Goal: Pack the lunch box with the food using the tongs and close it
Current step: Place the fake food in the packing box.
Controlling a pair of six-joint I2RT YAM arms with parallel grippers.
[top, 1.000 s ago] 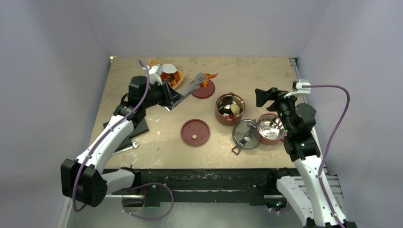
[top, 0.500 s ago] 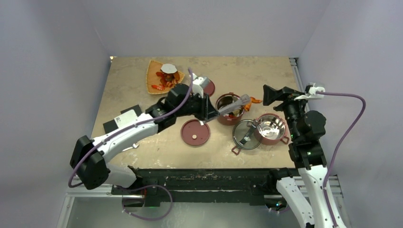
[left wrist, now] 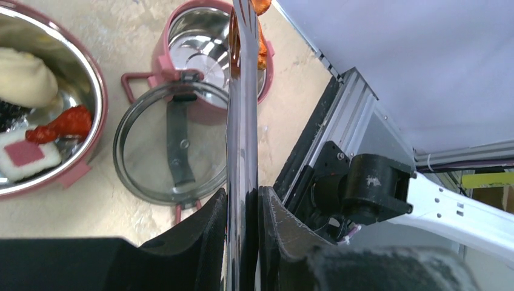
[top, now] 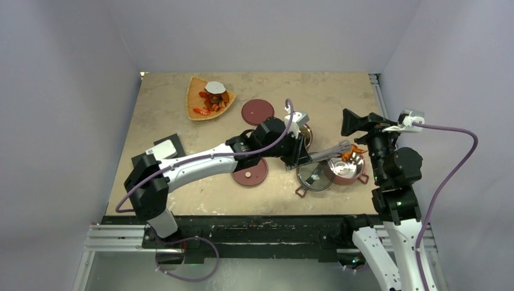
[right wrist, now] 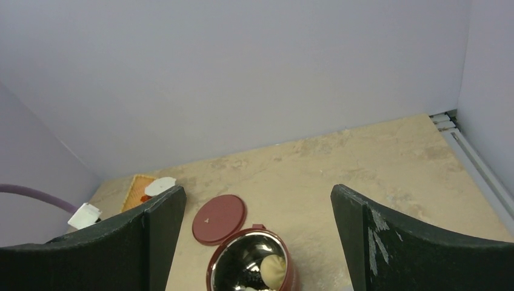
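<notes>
My left gripper is shut on the silvery tongs. The tongs' tips pinch an orange food piece above the empty dark-red bowl. The second bowl holds a pale bun, a red piece and a white-pink square; my left arm hides most of it from above. The clear lid lies against the empty bowl. My right gripper hangs open and empty, raised behind the bowls.
The orange fan-shaped tray at the back left carries more food, with a white slice on top. Two dark-red disc lids lie on the table. A black block sits at the left. A metal rail runs along the right edge.
My left arm swung from the tray across to the right, carrying the tongs and orange piece over the empty bowl. The right arm drew back to the right.
</notes>
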